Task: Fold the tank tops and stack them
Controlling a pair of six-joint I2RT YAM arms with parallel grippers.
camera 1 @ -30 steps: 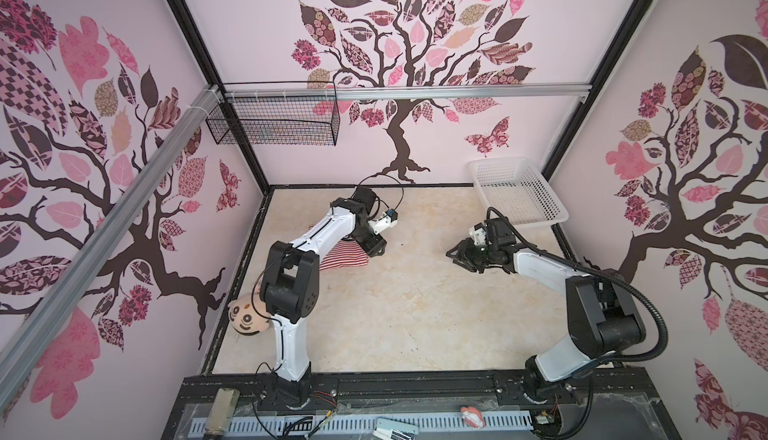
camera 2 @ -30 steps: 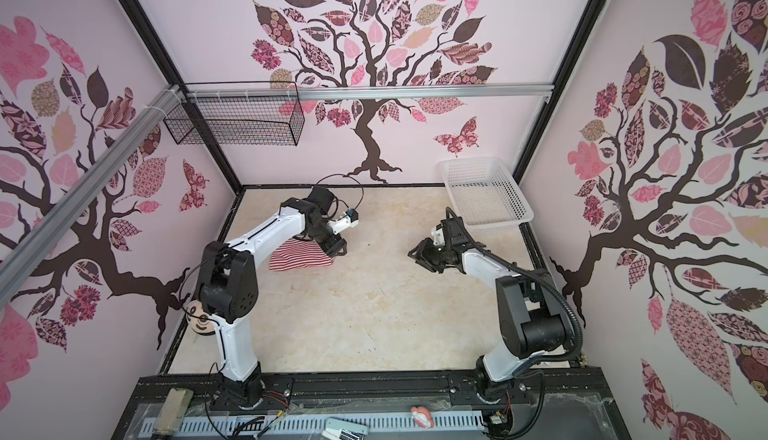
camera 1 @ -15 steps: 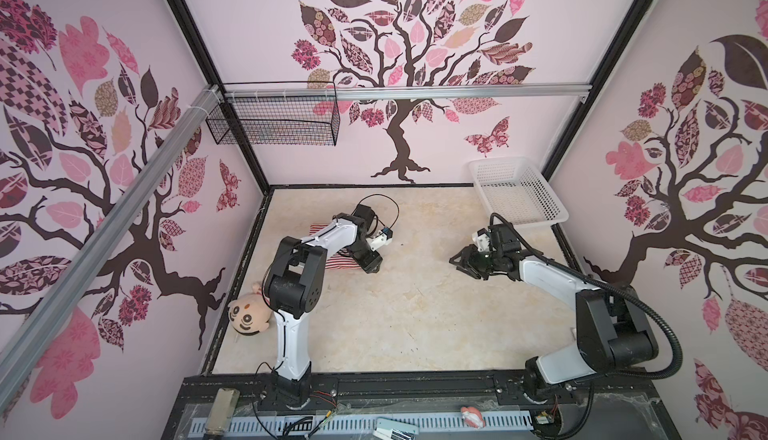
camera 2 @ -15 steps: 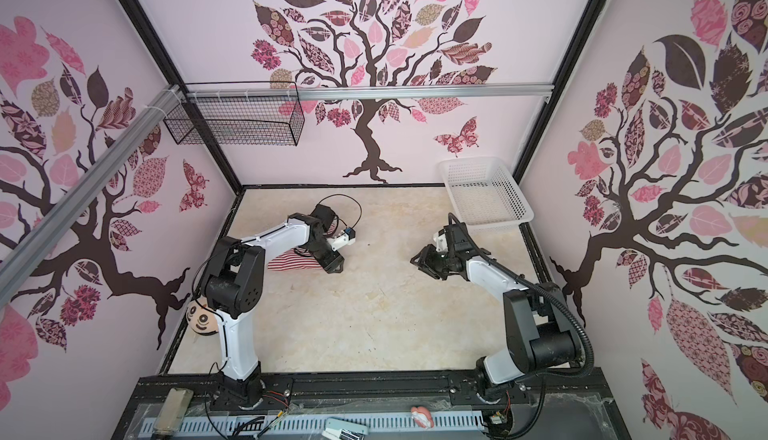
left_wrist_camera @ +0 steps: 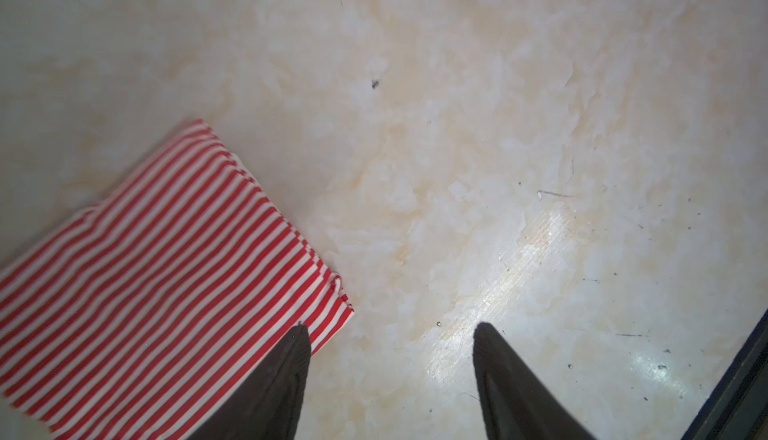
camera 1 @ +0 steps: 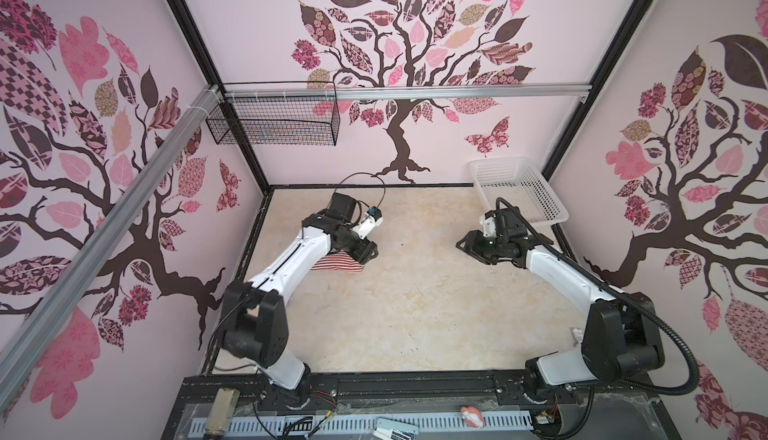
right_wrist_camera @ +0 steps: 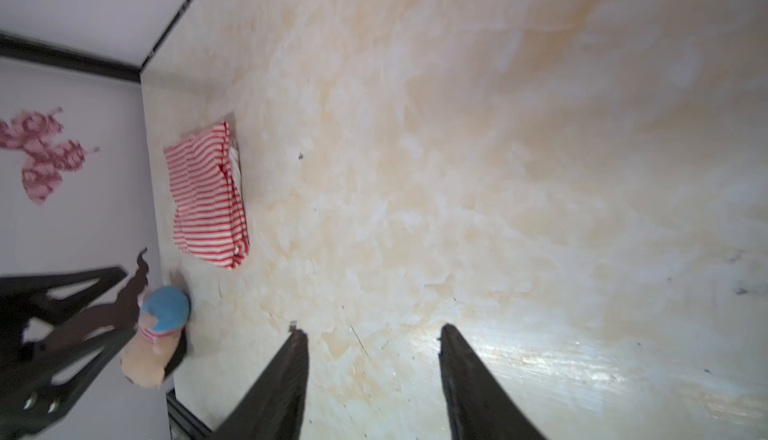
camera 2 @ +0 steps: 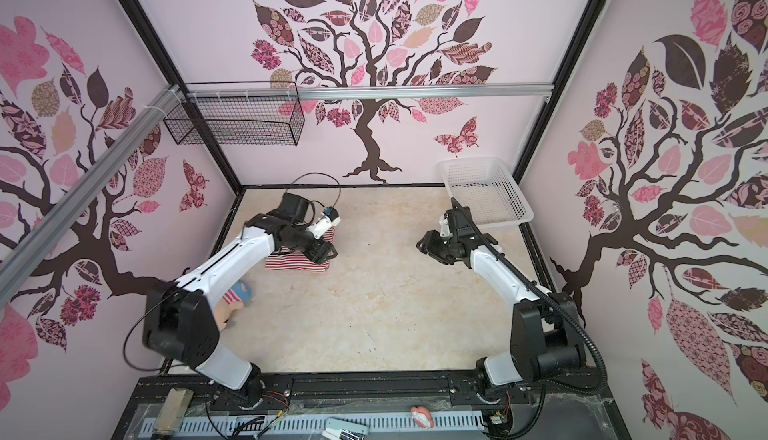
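The tank top (camera 1: 337, 263) (camera 2: 291, 264) lies folded into a red-and-white striped rectangle on the beige floor at the left. My left gripper (camera 1: 368, 250) (camera 2: 326, 253) hovers over its right edge. In the left wrist view the left gripper (left_wrist_camera: 390, 327) is open and holds nothing, one finger over the corner of the tank top (left_wrist_camera: 145, 259), the other over bare floor. My right gripper (camera 1: 467, 244) (camera 2: 426, 244) is far off at the right, above bare floor. The right wrist view shows it (right_wrist_camera: 372, 329) open and empty, with the tank top (right_wrist_camera: 208, 196) in the distance.
A plush doll (camera 2: 235, 300) (right_wrist_camera: 160, 325) with a blue cap lies by the left wall, partly behind my left arm. A white plastic basket (camera 1: 519, 186) (camera 2: 486, 192) stands in the back right corner. A black wire basket (camera 1: 270, 119) hangs on the back left rail.
My left arm dipped toward the tank top's right edge and has lifted a little again. The right arm has hardly moved. The tank top lies where it was.
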